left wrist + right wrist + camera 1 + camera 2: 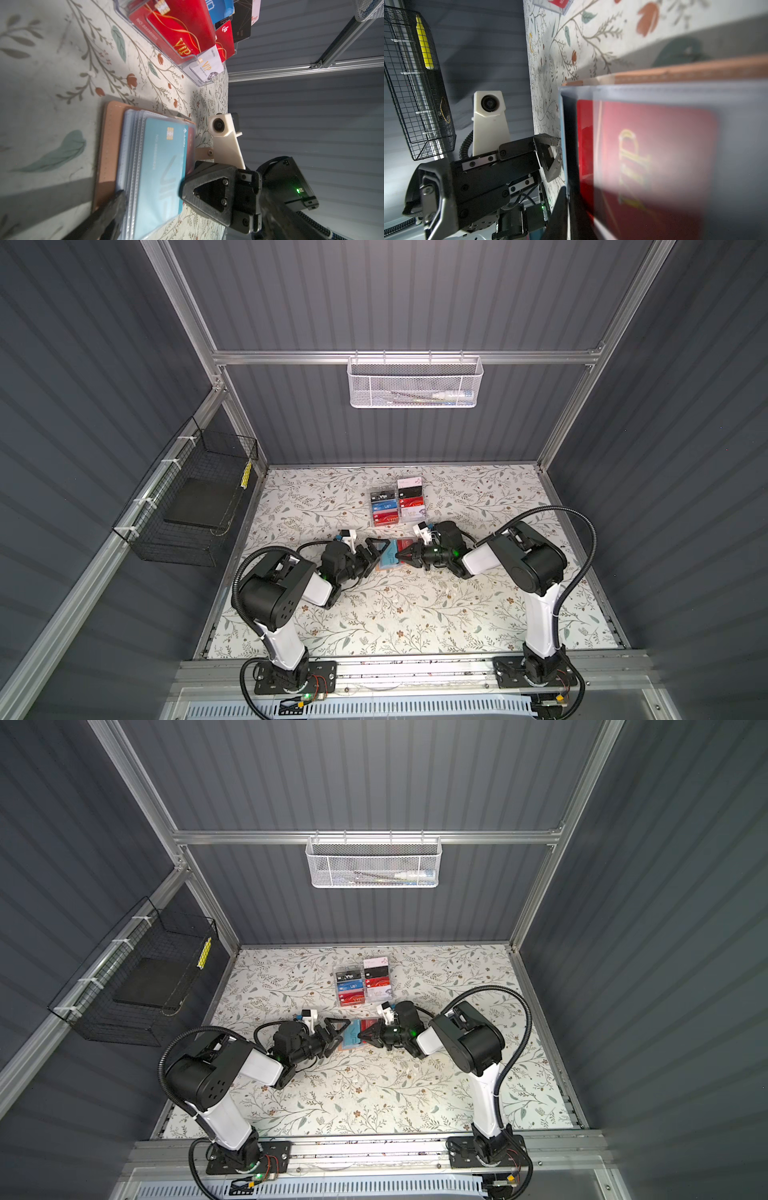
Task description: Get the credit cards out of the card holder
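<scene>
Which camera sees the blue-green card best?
The left wrist view: the teal card is big there, with its chip and lettering clear. In both top views it is tiny. The right wrist view shows only its thin edge.

Card holder (390, 565) boxed in between left gripper (375, 555) and right gripper (400, 556), both low over it, card rack (397, 502) close behind, floral table (415, 614) bare in front and out to both sides, far corners beside the rack open too
</scene>
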`<state>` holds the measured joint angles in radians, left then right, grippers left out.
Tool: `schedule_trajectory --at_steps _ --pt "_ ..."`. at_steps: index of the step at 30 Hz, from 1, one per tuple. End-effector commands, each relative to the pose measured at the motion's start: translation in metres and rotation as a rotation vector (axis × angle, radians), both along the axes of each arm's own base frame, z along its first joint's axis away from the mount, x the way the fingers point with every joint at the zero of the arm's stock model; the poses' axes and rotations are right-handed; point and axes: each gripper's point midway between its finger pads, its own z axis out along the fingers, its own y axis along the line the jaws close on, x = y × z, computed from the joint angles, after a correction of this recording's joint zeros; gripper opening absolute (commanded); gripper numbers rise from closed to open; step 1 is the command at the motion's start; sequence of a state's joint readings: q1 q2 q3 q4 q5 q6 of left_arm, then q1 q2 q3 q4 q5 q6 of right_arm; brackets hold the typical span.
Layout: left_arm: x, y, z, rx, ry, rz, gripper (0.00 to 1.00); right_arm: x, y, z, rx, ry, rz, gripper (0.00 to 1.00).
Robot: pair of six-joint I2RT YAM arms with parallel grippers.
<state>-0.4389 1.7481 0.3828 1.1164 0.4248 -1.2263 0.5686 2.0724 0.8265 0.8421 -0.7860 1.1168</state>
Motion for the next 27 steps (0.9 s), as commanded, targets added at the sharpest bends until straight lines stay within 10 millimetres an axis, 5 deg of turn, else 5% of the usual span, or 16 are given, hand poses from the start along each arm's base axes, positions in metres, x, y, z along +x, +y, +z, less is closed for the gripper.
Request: schedule_trajectory --at_steps 1,14,27 --pt "-0.006 0.000 -0.012 0.006 0.033 -0.006 1.00 0.004 0.007 0.006 0.034 -0.046 0.032 0.14" --pt "-0.009 0.000 -0.021 -0.005 0.050 -0.012 1.00 0.011 0.011 0.016 0.083 -0.086 0.033 0.18" --pt "-0.011 0.004 -0.029 0.010 0.076 -0.005 1.00 0.013 0.006 0.012 0.065 -0.078 0.022 0.01"
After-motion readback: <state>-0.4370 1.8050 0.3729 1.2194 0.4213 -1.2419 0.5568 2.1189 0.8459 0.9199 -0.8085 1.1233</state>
